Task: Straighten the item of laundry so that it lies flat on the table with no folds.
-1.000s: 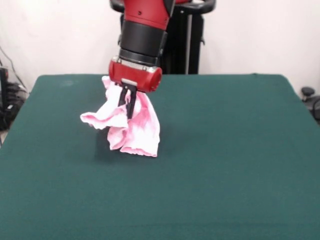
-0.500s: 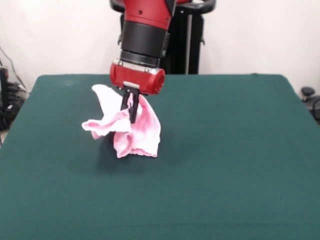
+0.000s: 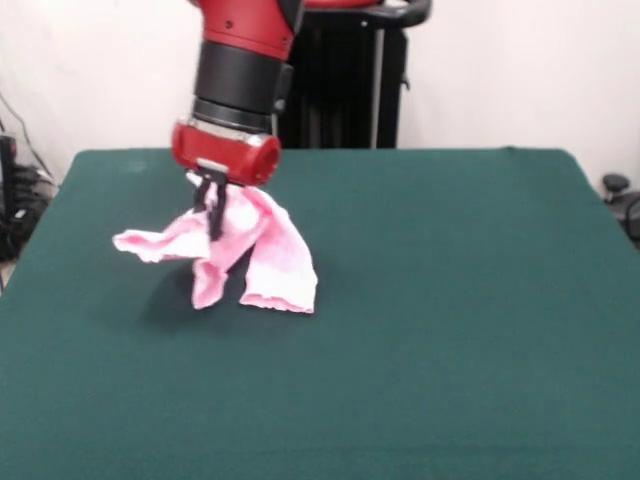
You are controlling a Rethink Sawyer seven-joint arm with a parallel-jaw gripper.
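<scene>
The pale pink baby pants (image 3: 255,255) hang crumpled from my gripper (image 3: 213,215) over the left middle of the dark green table (image 3: 450,300). The gripper is shut on the pants' upper part and holds it above the cloth. One leg end drapes down to the table at the right, its cuff touching the felt. Another part sticks out to the left in the air. The blue bow is hidden.
The robot's black pedestal (image 3: 345,90) stands behind the table's far edge. Some dark gear sits off the table's left side (image 3: 15,200) and right side (image 3: 620,195).
The gripper has moved to the picture's left with the pants in it. The garment is pulled out sideways, while its right leg end stays on the table.
</scene>
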